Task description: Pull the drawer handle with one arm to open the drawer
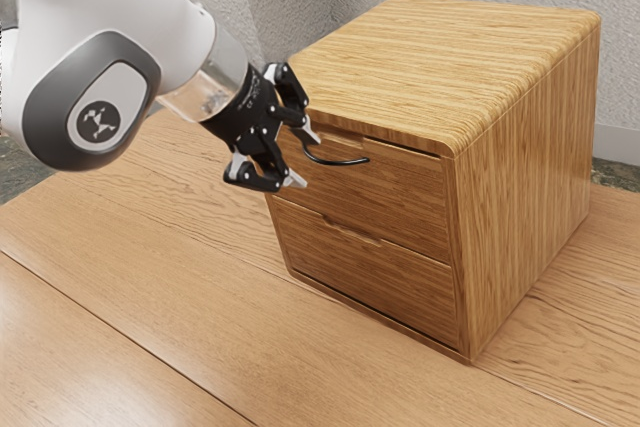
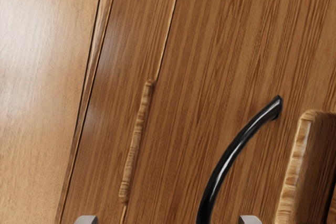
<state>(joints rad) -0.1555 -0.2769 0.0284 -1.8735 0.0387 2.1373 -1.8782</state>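
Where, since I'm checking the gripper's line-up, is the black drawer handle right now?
The black handle sits on the upper drawer, toward the exterior view's left just under the cabinet top, its end within the open gripper.

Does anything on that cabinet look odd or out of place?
Only mismatched handles: the upper drawer carries a black curved handle, the lower drawer a wooden strip. Nothing looks damaged.

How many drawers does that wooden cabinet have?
2. The upper drawer carries the black handle at the open gripper; the lower drawer sits directly beneath it, with a wooden pull. The cabinet may hide others on its far sides.
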